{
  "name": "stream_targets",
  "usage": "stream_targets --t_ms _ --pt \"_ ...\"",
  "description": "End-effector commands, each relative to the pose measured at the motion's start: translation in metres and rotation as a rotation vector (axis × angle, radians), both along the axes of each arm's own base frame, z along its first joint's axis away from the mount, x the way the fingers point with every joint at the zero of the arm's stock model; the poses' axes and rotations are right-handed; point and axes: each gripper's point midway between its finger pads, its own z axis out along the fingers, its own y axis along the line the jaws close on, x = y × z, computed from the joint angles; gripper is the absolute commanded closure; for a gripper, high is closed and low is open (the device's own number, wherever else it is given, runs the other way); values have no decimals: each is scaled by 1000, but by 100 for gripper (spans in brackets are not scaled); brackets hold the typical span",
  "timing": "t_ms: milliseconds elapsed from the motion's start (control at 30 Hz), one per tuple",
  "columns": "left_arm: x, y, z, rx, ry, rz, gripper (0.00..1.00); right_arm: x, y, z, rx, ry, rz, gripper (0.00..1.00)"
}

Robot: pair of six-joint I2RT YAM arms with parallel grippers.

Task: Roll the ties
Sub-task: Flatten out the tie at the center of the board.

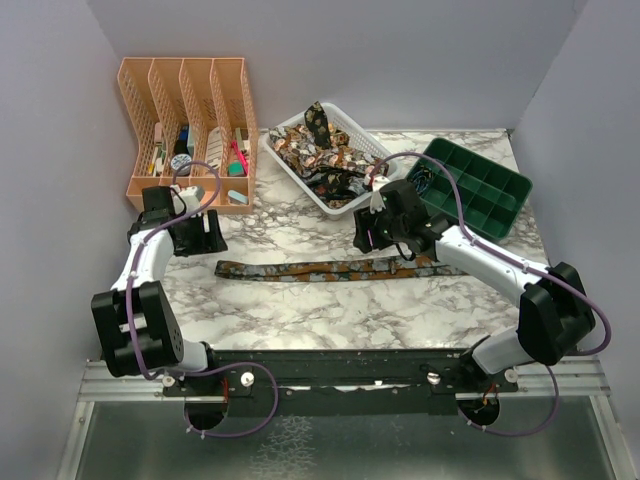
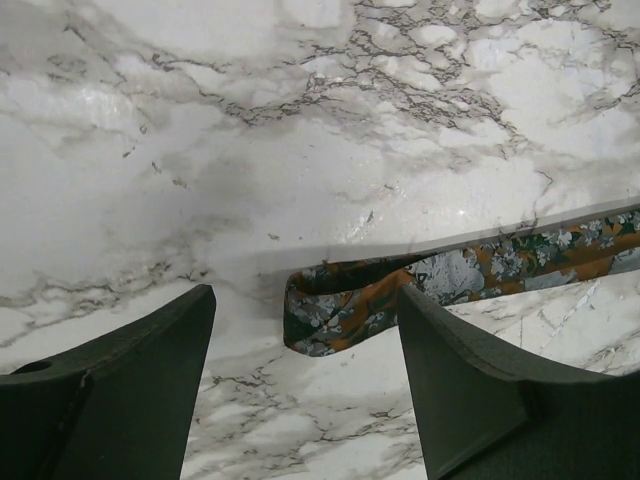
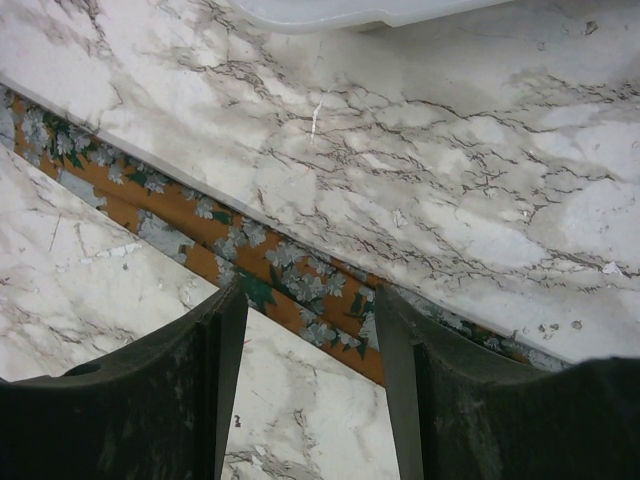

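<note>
left gripper (image 2: 305,292): jaws apart, nothing clamped. Left end of the tie (image 2: 480,262) sits in the gap between the fingers and looks folded back on itself. Can't tell if the tips touch it.

right gripper (image 3: 310,293): jaws apart too, above the tie a little right of its middle. Cloth runs diagonally across the gap, flat on the table (image 1: 300,310). Contact unclear.

The tie is laid out straight, left to right, across the middle of the marble table, spanning from the left gripper to well past the right one.

White basket (image 1: 362,132) just far of the right gripper, more patterned ties (image 1: 310,150) piled in it. Green tray (image 1: 478,190) far right, orange file rack (image 1: 190,90) far left.
</note>
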Motion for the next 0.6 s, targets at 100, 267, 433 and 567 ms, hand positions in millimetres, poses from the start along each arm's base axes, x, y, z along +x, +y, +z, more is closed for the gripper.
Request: stream_targets --t_ms 100,267,433,567 --pt "6 -14 -1 -17 -72 -212 25 -3 -2 11 -19 -17 36 40" --pt "1 -24 -3 -80 -8 -184 25 -3 -2 12 -22 -20 43 40" --pt "-6 -18 -5 -41 32 -110 26 -3 -2 12 -21 -19 44 40" --pt "-12 -16 -21 -39 114 -81 25 -3 0 12 -19 -18 53 40"
